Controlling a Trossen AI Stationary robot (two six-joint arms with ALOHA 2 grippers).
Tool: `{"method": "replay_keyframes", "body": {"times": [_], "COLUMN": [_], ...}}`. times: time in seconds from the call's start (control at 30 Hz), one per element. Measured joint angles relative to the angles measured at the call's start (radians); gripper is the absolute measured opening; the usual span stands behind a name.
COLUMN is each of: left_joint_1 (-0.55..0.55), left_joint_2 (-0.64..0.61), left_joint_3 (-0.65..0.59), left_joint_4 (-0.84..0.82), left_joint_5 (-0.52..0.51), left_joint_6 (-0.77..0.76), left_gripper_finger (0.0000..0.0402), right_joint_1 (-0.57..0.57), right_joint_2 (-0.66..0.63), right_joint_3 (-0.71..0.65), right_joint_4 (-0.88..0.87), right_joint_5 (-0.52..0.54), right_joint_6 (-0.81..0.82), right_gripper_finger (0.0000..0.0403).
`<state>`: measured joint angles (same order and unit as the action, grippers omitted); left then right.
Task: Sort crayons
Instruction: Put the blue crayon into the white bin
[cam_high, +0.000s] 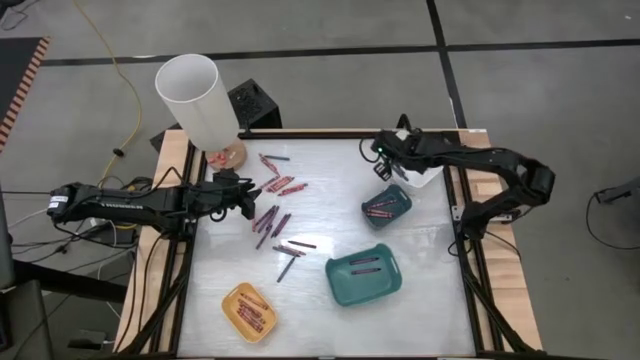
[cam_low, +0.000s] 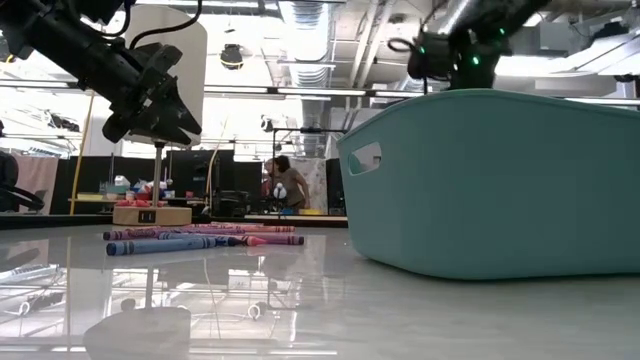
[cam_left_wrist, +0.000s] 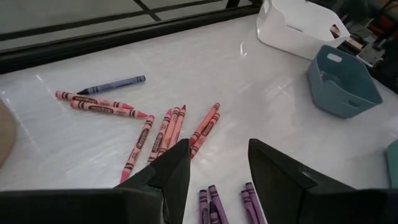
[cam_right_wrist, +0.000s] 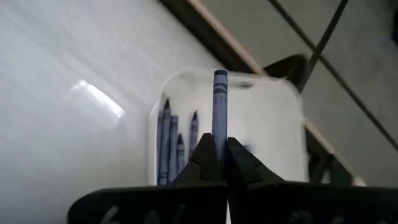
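Loose crayons (cam_high: 275, 205), red, pink, purple and some blue-grey, lie flat on the white table's middle; they also show in the left wrist view (cam_left_wrist: 155, 127). My left gripper (cam_left_wrist: 217, 149) hovers open above them at the table's left (cam_high: 248, 197), with nothing between its fingers. My right gripper (cam_right_wrist: 219, 146) is shut on a blue crayon (cam_right_wrist: 219, 99) over the white tray (cam_right_wrist: 273, 124) at the far right (cam_high: 425, 178). Several blue crayons (cam_right_wrist: 174, 146) lie inside that tray. My right gripper pinches the blue crayon between its two fingertips, on the crayon's near part (cam_right_wrist: 219, 132). The crayon runs along the fingers and sticks out well past their tips. It is lifted clear, above the white tray's inside.
A small blue-grey tray (cam_high: 387, 207) holds red crayons. A larger teal tray (cam_high: 363, 277) holds purple ones, and a yellow tray (cam_high: 248, 310) near the front holds pink-red ones. A tall white cylinder (cam_high: 197, 97) stands at the far left corner.
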<state>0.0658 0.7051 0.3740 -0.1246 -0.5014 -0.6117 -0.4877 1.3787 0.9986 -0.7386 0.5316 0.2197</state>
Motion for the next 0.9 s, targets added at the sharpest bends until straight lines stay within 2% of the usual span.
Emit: {"method": "replay_keyframes", "body": {"times": [0.17,0.43,0.67,0.9], "left_joint_1": [0.0,0.0,0.0,0.0], "left_joint_2": [0.0,0.0,0.0,0.0], "left_joint_3": [0.0,0.0,0.0,0.0], "left_joint_4": [0.0,0.001,0.002,0.003], "left_joint_5": [0.0,-0.001,-0.002,-0.014], "left_joint_6": [-0.003,-0.003,-0.013,-0.018], "left_gripper_finger": [0.0151,0.0151,0.0151,0.0151], "right_joint_1": [-0.043,-0.161,-0.276,-0.317], "right_joint_2": [-0.019,-0.019,-0.018,-0.017], "right_joint_3": [-0.134,-0.285,-0.315,-0.315], "right_joint_4": [0.106,0.304,0.337,0.336], "right_joint_5": [-0.025,-0.123,-0.195,-0.204], "right_joint_6": [-0.007,-0.044,-0.045,-0.046], "right_gripper_finger": [0.0004,0.0004,0.0005,0.0024]}}
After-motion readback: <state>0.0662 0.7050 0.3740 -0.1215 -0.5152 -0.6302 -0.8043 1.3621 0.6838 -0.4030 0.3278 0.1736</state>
